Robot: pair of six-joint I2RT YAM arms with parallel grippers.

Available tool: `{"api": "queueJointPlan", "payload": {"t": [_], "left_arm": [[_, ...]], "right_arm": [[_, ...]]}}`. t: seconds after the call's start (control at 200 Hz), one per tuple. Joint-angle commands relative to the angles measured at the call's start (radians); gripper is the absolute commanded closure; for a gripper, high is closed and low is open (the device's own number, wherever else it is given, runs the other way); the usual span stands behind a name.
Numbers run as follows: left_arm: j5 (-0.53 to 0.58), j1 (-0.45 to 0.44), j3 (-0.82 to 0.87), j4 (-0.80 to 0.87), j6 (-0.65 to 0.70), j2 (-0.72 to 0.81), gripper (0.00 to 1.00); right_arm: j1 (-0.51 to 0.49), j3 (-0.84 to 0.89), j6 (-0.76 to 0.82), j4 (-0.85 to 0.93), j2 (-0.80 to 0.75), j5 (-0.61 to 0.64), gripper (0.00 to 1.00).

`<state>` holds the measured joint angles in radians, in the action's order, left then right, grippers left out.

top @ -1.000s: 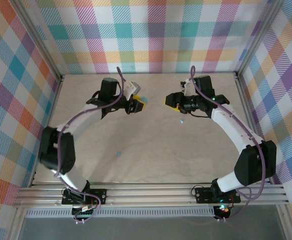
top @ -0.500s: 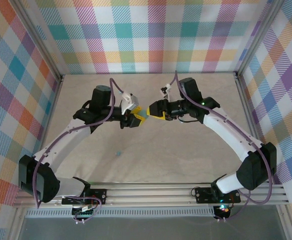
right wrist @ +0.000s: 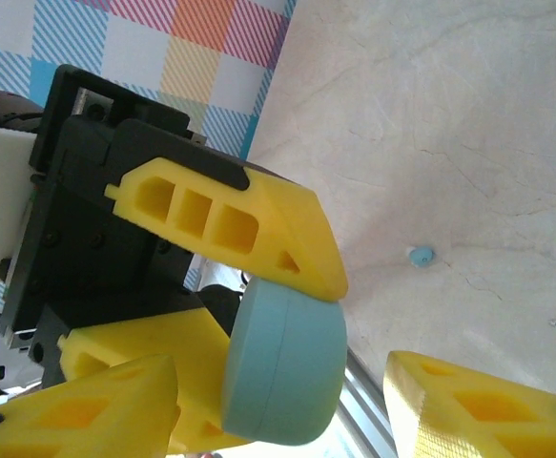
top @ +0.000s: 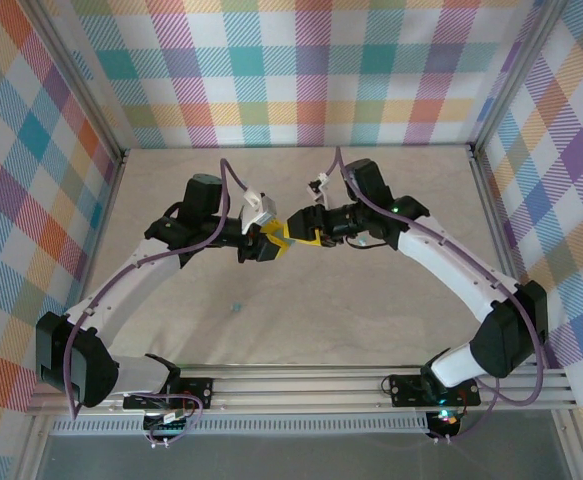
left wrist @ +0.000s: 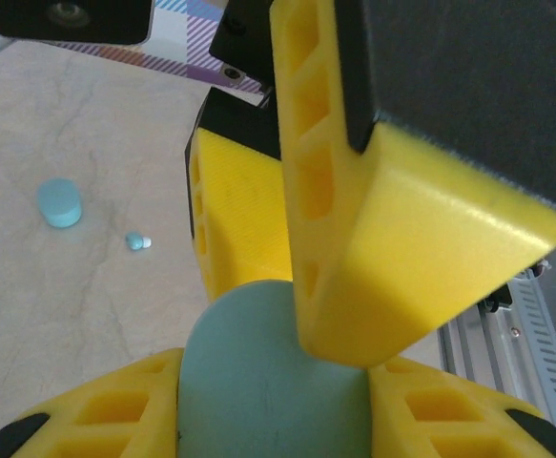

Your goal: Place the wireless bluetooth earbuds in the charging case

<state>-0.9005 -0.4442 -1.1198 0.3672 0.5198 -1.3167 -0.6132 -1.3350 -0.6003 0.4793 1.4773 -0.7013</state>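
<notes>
Your arms have just met over the desk (top: 371, 300) — left end effector (top: 271, 241) grips the charging case (right wrist: 282, 363), right end effector (top: 304, 233) part-open astride it, likely to take it over — an earbud (top: 236, 306) waits at 7 o'clock.

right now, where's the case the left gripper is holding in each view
left wrist: case at bottom centre, clamped between the left gripper's yellow fingers.
right wrist: lower centre, in the gap between the right gripper's open fingers.
top external: middle of the picture, where the two grippers meet, mostly hidden by them.
shared landmark: the left gripper's yellow fingers pinching the case.
</notes>
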Motion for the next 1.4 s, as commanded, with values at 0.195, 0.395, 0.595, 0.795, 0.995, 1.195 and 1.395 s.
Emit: {"api": "queueJointPlan", "payload": {"t": [0.195,0.395,0.595,0.795,0.995,1.195,1.395], "left_arm": [[0.019,-0.011,0.034,-0.070,-0.061,0.056,0.70],[0.144,-0.014,0.117,-0.223,-0.168,0.124,0.62],[0.219,-0.014,0.194,-0.342,-0.234,0.191,0.34],[0.197,0.025,0.274,-0.482,-0.343,0.271,0.21],[0.072,0.064,0.374,-0.744,-0.509,0.279,0.23],[0.024,0.044,0.360,-0.868,-0.563,0.207,0.25],[0.034,0.024,0.339,-0.910,-0.519,0.187,0.25]], "right_arm": [[-0.017,-0.012,-0.070,-0.049,0.054,-0.026,0.49],[-0.016,0.041,-0.170,-0.201,0.053,-0.043,0.81],[-0.011,0.058,-0.217,-0.257,0.035,-0.034,0.87],[0.040,0.147,-0.313,-0.371,-0.044,-0.016,0.89],[0.081,0.239,-0.442,-0.546,-0.112,-0.027,0.90],[0.081,0.263,-0.562,-0.679,-0.132,-0.058,0.90],[0.081,0.263,-0.618,-0.716,-0.156,-0.076,0.90]]}}
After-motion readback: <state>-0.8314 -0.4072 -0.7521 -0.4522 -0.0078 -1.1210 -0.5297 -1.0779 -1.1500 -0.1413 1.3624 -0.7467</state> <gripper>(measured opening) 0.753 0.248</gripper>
